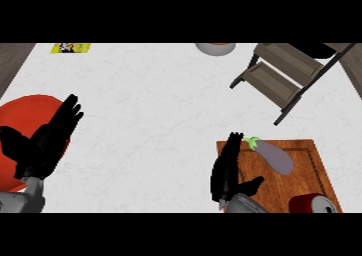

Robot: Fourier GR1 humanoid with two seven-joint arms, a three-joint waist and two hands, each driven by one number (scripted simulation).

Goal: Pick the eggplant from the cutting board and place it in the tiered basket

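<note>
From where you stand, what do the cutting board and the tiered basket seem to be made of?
The cutting board looks like reddish-brown wood with a smooth finish: grain streaks run along it. The tiered basket seems to have grey-brown wooden shelves in a thin dark frame, perhaps metal; the look leaves that open.

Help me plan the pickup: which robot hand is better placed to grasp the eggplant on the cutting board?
The right robot hand. It hovers open at the cutting board's left edge, beside the eggplant. The left robot hand rests open over the red plate, across the counter.
</note>
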